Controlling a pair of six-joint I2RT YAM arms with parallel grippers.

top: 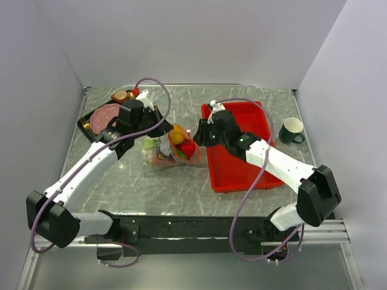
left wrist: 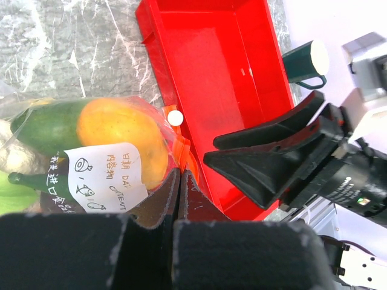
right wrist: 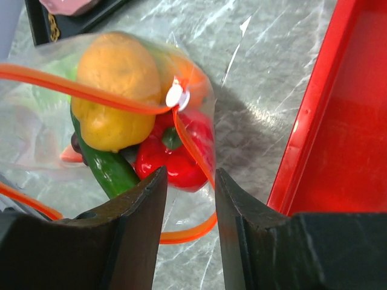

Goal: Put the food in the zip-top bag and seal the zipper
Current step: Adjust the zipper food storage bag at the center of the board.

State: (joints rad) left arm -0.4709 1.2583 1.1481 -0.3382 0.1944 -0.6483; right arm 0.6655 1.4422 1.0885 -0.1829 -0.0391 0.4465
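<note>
**Step in hand:** sealing. The loading looks done. The small plastic toy foods sit inside the clear plastic zip-top bag [right wrist: 48,127]: a yellow oval fruit [right wrist: 112,84], a red pepper-shaped piece [right wrist: 175,157] and a long green piece [right wrist: 109,169]. I see no loose pieces on the grey marbled counter [right wrist: 260,72] near either set of fingers.

**Left fingers** [left wrist: 160,205]: pressed together. They appear to pinch the bag's edge just behind its white paper label [left wrist: 106,175], anchoring it. The filled bag lies directly ahead of them.

**Right fingers** [right wrist: 145,205]: spread and gripping nothing. The bag lies just beyond their tips. A loop of the thin orange-red zipper strip [right wrist: 91,93] runs down between the two fingers, without being clamped as far as can be seen. The small white slider [right wrist: 175,96] sits ahead of them and slightly to their left, above the red piece. The red rectangular plastic tray [right wrist: 338,151] lies beside the right-hand finger and is not involved.

**Zipper condition:** judged unsealed. Two runs of the strip part from each other at the slider instead of lying as one line.

**Next move calls for:** the right fingers should advance a little and close on the slider, or on both strip halves together. They should then draw along the mouth while the left fingers hold the bag taut. Risk: the floppy film may bunch, or only one half of the strip may be caught
</note>
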